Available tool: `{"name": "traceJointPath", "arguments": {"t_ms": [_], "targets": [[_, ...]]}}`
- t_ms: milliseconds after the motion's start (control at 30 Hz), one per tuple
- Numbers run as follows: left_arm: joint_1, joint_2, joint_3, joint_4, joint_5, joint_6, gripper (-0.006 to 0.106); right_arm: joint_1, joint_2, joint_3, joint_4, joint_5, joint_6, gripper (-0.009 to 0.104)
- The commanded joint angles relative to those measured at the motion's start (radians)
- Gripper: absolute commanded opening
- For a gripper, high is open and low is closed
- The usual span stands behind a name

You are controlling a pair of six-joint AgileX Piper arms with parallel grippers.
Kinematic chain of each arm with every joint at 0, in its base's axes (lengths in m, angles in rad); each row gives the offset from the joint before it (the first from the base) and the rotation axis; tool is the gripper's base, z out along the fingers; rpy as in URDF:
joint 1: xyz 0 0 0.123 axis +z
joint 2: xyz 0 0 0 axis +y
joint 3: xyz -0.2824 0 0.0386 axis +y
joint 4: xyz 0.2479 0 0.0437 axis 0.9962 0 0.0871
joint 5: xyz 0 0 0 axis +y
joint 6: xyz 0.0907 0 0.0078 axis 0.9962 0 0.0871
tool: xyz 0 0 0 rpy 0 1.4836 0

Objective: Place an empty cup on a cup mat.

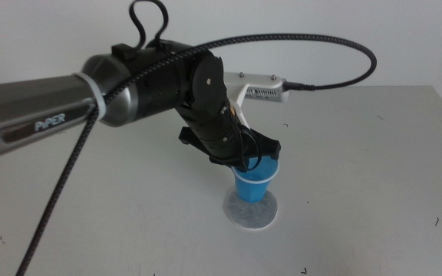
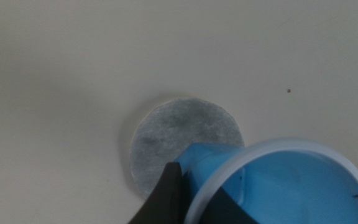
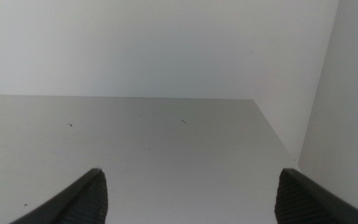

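Directly below, left gripper [image 1: 253, 157] grips cup [image 1: 253, 185] — over cup mat [image 1: 250, 212].

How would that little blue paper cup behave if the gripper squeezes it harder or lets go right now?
The cup looks thin-walled and empty, so a harder squeeze from the left gripper, which pinches its rim, would probably dent it. It seems very light. It is held just above the cup mat, narrow base down, so on release it could tip as it lands. The right gripper waits open, away from it.

This looks like a robot lab. A plain white desk [image 1: 374, 153] stands by bare white walls [image 3: 166, 43], and a grey robot arm [image 1: 67, 107] trails a braided cable [image 1: 313, 42].
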Motion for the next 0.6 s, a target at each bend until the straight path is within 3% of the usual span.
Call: {"name": "traceJointPath", "arguments": {"t_ms": [0,400,567], "targets": [[-0.009,-0.017,-0.025,-0.008,-0.060,-0.012,0.000,0.000,-0.026,-0.008,-0.014,-0.075,-0.005,0.094],[-0.010,0.086,-0.025,-0.014,-0.105,-0.012,0.001,0.000,-0.026,-0.008,-0.014,-0.075,-0.005,0.094],[-0.009,0.086,-0.025,-0.015,-0.101,0.000,0.013,0.000,-0.026,-0.008,-0.014,-0.075,-0.005,0.094]]}}
